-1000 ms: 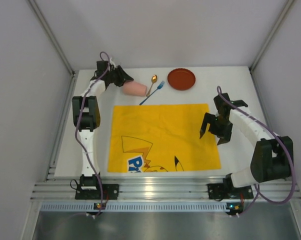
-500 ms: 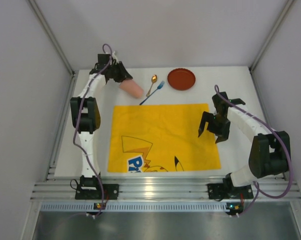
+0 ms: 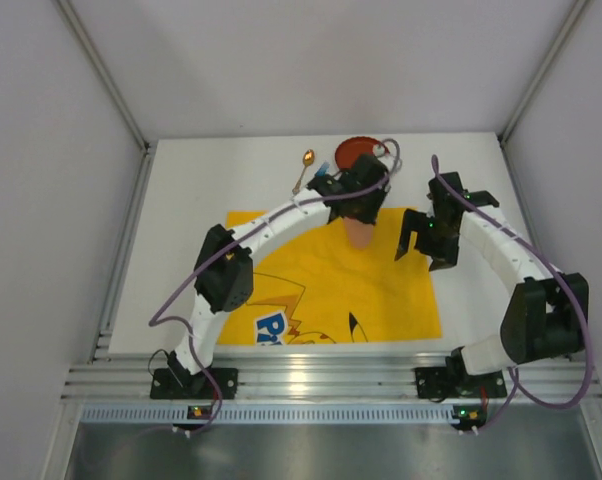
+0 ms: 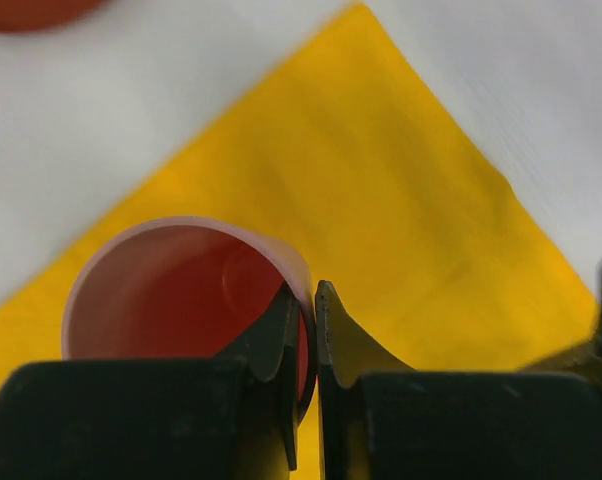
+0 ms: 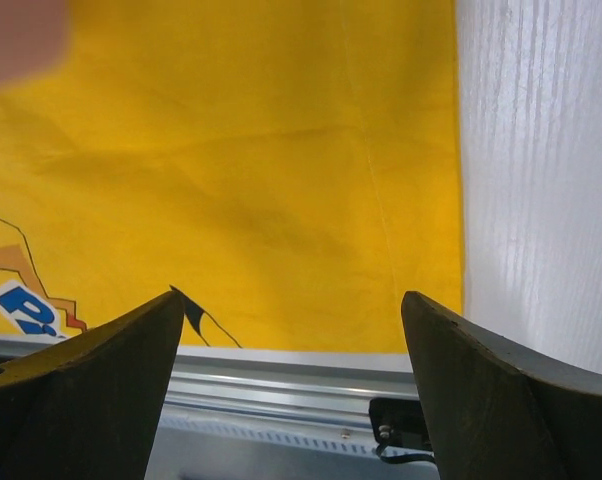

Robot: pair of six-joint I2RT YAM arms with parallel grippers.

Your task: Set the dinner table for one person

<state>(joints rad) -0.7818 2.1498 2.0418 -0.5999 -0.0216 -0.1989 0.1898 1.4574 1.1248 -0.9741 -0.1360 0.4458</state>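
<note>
Pinching the pink cup (image 4: 171, 290) by its rim with the left end effector (image 4: 309, 300): one finger inside the wall, one outside, jaws narrow and closed on it; hanging mouth-up with the reddish inside on show in the left wrist view. From the top view, holding that cup (image 3: 359, 232) under the left end effector (image 3: 357, 203), above the far edge of the yellow cartoon-printed cloth (image 3: 301, 270); touching the cloth or just clear of it, cannot tell. Over to the right end effector (image 3: 422, 250): spread wide, gripping nothing, hovering near the cloth's far right corner, just beside the cup; through its own camera, dark fingers (image 5: 101, 380) framing the cloth's right edge and a pink blur of cup at top left. Beneath it all, the white bench (image 3: 181, 220), carrying cloth and tableware, with its ribbed aluminium rail (image 3: 311, 380) along the near edge by the arm bases. Toward the far side of the bench, a red plate (image 3: 349, 150) partly hidden behind the left arm; left of it, a gold spoon (image 3: 303, 170) lying on bare white.
</note>
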